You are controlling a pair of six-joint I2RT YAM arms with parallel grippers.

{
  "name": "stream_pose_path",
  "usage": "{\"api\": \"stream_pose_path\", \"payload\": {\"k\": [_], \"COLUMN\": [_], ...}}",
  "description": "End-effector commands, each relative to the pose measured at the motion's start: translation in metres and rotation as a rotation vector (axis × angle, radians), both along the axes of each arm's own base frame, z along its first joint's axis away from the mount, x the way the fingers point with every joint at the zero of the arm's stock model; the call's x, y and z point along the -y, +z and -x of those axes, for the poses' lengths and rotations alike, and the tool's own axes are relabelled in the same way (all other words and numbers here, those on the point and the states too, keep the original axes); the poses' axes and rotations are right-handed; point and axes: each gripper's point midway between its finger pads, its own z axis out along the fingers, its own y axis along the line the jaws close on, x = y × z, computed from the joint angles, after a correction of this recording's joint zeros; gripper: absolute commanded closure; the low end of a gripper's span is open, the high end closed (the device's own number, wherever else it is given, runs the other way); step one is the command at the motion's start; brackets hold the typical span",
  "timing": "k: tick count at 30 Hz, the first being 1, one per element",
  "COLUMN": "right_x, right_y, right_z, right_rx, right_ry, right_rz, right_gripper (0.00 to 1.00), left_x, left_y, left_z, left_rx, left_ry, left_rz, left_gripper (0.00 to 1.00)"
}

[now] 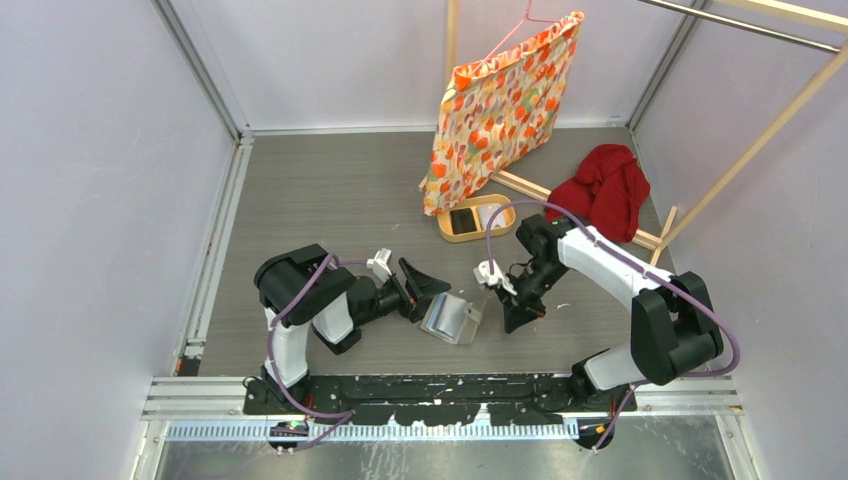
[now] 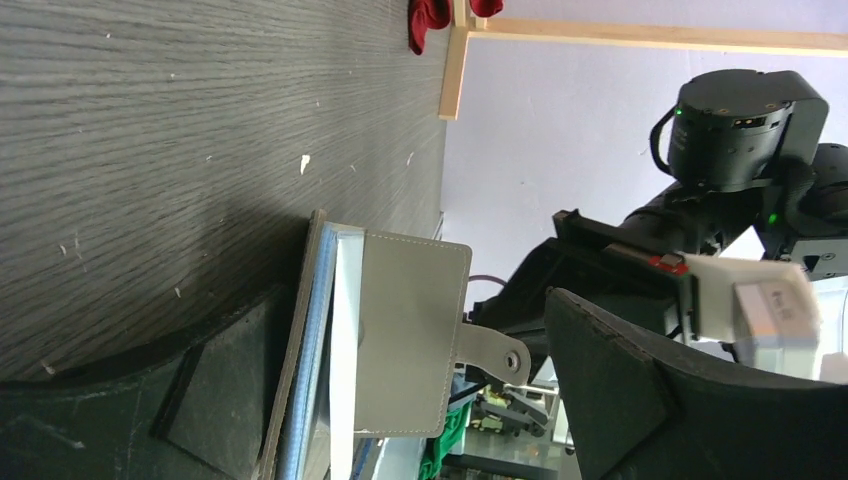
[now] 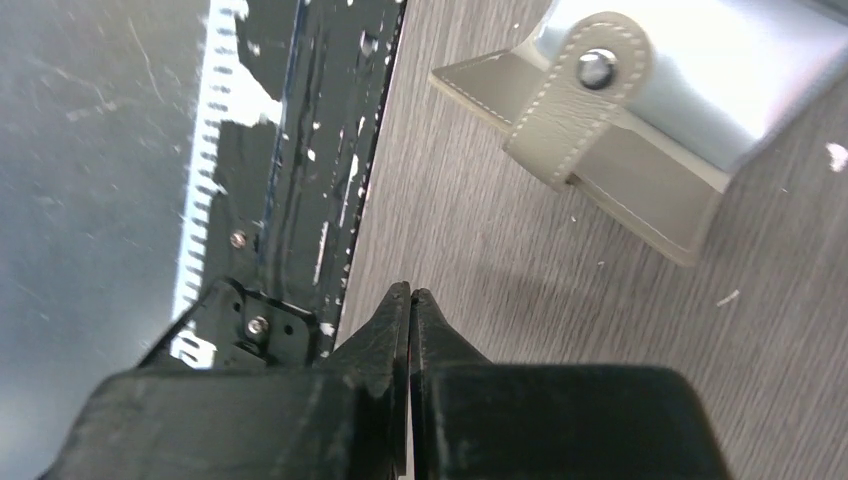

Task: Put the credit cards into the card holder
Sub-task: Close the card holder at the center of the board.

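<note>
Overhead cam; wrist cams share card holder [image 3: 640,130] close-up.

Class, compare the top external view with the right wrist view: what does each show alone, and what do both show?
Only top external: the oval tan wooden tray holding black and white credit cards, the red cloth, the left gripper. Only right wrist: the metal snap on the holder's strap. Both: the right gripper clamped shut, the grey-olive folding card holder on the grey wood-grain table.

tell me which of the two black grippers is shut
The right gripper: pressed shut on nothing, while the left gripper is open around the grey-olive folding card holder.
</note>
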Motion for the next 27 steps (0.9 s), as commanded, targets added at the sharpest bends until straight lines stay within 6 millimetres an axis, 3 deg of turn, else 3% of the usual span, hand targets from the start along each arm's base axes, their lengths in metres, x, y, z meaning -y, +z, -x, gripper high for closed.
{"api": "stream_pose_path", "payload": {"k": [1, 4, 7, 14, 21, 27], "right_x": [-0.005, -0.019, -0.036, -0.062, -0.068, -0.079], "right_y": [-0.020, -0.036, -0.038, -0.020, -0.015, -0.008], "right_z": [-0.016, -0.035, -0.045, -0.047, -0.046, -0.035], "right_rx": [0.221, 0.329, 0.377, 0.217, 0.084, -0.138], "right_ry": [0.163, 0.089, 0.061, -0.062, -0.152, -0.198], "right_rz": [-0.053, -0.014, 0.006, 0.002, 0.054, 0.106], "right_gripper": [0.98, 0.98, 0.98, 0.98, 0.98, 0.98], "left_x": [-0.025, -0.024, -0.024, -0.021, -0.019, -0.021], "left_y": [-0.080, -0.079, -0.076, -0.048, -0.022, -0.008], "left_z": [0.025, 0.024, 0.025, 0.025, 0.029, 0.032], "left_rx": [-0.134, -0.127, -0.115, -0.040, 0.000, 0.012], "left_ry": [-0.037, -0.042, -0.045, -0.059, -0.087, -0.096], "left_rz": [-0.280, -0.278, -0.277, -0.263, -0.323, -0.336], "left_gripper": [0.00, 0.00, 0.00, 0.00, 0.00, 0.00]}}
